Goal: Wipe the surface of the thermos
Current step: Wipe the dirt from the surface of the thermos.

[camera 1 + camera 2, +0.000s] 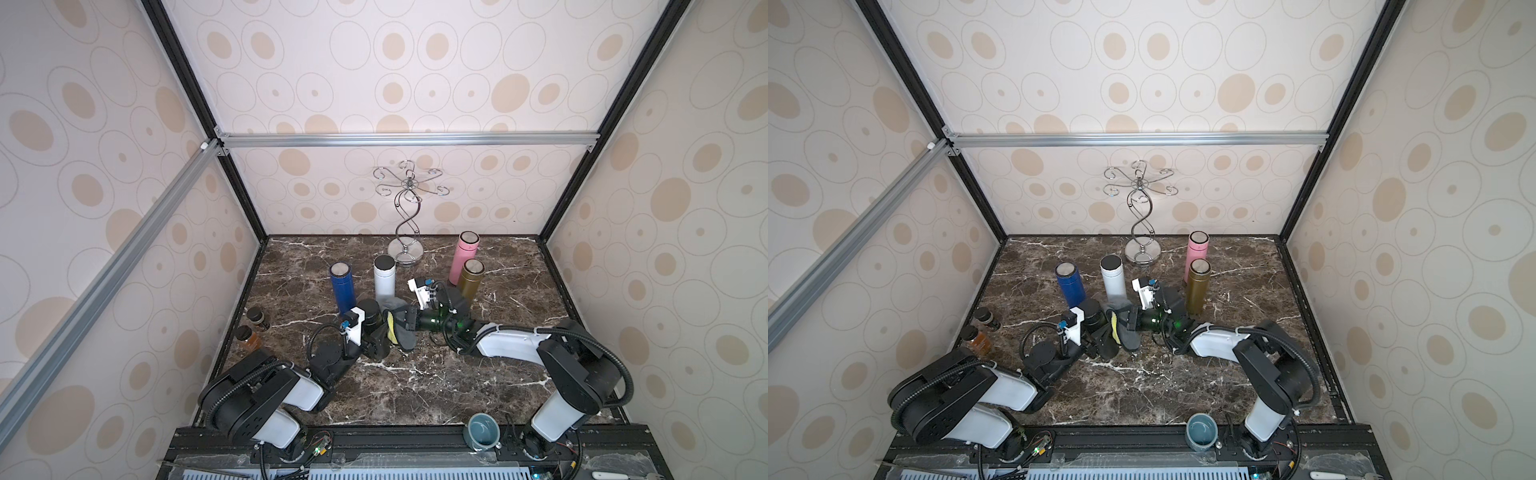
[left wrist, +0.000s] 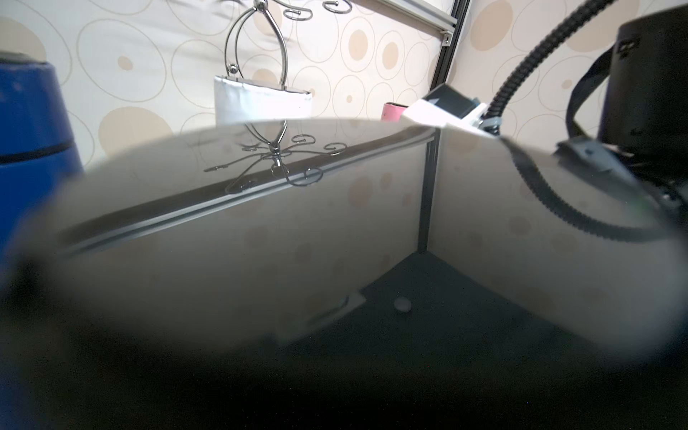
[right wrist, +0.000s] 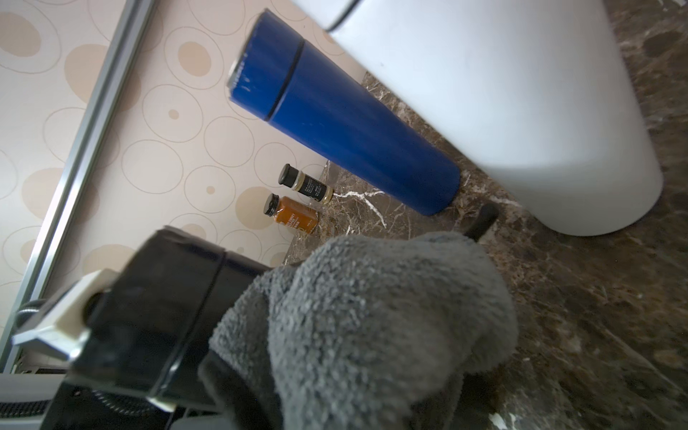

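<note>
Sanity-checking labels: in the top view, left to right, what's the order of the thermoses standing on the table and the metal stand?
blue thermos → white thermos → stand → pink thermos. The gold thermos overlaps the pink one, so it is left out.

Left arm [image 1: 266, 386] and right arm [image 1: 515, 345], based at the near edge of the desk [image 1: 415, 395], bend inward, with the wrists close together near its middle. Left gripper [image 1: 376, 334] clamped on the black thermos [image 1: 370, 311]; right gripper [image 1: 410, 318] clamped on the grey cloth [image 3: 372, 316].
</note>
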You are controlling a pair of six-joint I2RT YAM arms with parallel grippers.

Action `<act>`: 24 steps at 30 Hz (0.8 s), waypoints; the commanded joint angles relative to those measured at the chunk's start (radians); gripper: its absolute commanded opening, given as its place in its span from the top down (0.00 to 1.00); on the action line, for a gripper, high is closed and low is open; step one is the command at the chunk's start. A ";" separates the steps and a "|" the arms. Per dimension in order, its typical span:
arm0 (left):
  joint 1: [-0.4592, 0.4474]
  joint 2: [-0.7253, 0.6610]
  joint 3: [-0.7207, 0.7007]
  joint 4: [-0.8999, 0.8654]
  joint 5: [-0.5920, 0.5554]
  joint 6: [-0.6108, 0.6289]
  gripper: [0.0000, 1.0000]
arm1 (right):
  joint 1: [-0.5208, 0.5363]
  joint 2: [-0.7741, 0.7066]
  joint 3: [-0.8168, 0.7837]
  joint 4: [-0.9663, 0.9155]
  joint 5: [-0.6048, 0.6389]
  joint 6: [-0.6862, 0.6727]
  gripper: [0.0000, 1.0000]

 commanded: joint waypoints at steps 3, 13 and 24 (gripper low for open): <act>0.007 0.003 -0.006 0.081 -0.028 -0.018 1.00 | 0.014 0.056 -0.059 0.085 0.002 0.081 1.00; 0.008 0.013 0.019 0.044 -0.036 -0.020 1.00 | 0.109 -0.040 -0.141 -0.120 0.079 0.022 1.00; 0.006 0.030 0.036 0.034 -0.025 -0.042 1.00 | 0.231 -0.136 -0.042 -0.354 0.162 -0.156 1.00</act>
